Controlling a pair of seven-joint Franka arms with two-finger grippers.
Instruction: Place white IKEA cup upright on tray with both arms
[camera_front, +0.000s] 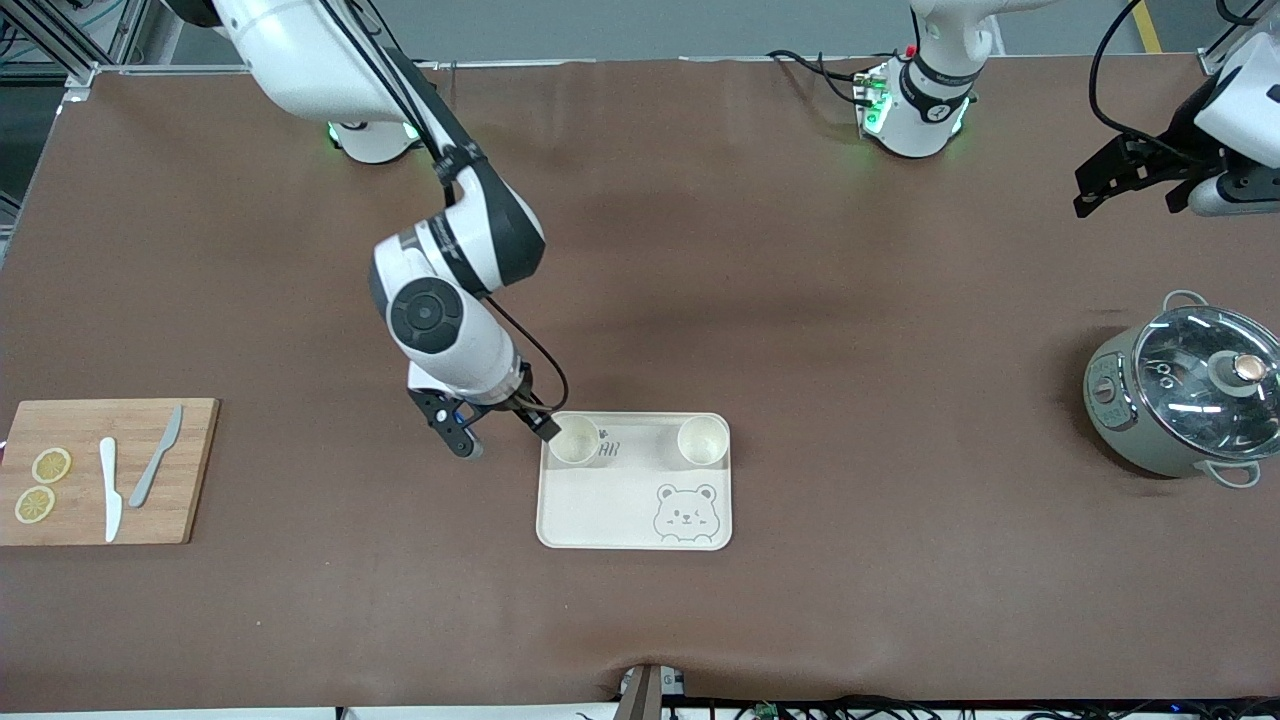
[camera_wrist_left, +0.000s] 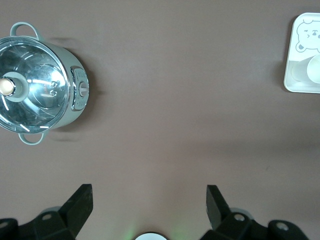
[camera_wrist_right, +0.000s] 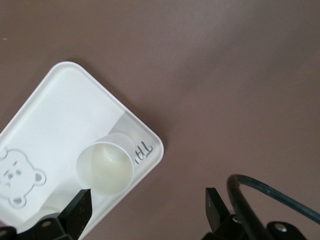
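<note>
Front view: brown matte worktop (camera_front: 760, 300) w/ soft creases; grey floor and metal framing past the arms' bases. Tray (camera_front: 620, 510), cream-white w/ rounded corners, sits mid-worktop, nearer the front camera than both bases. Two white cups upright on its edge farthest from the camera: one cup (camera_front: 575, 440) toward the right arm's end, second cup (camera_front: 702, 440) toward the left arm's end. Bear-face drawing on tray; lettering partly covered, "AR" readable in front view, "TAI" in right wrist view.

Right gripper (camera_front: 505, 430) raised near the tray's corner, jaws spread wide, fingers well above the first cup's rim, not clamping it. Left gripper (camera_front: 1130, 185) up over the worktop at the left arm's end, jaws wide, holding nothing; that arm waits.

Grey pot (camera_front: 1180, 400) w/ glass lid at the left arm's end. Wooden cutting board (camera_front: 195, 470) at the right arm's end carries two lemon slices (camera_front: 42, 485), white knife (camera_front: 110, 490), grey knife (camera_front: 155, 457).
</note>
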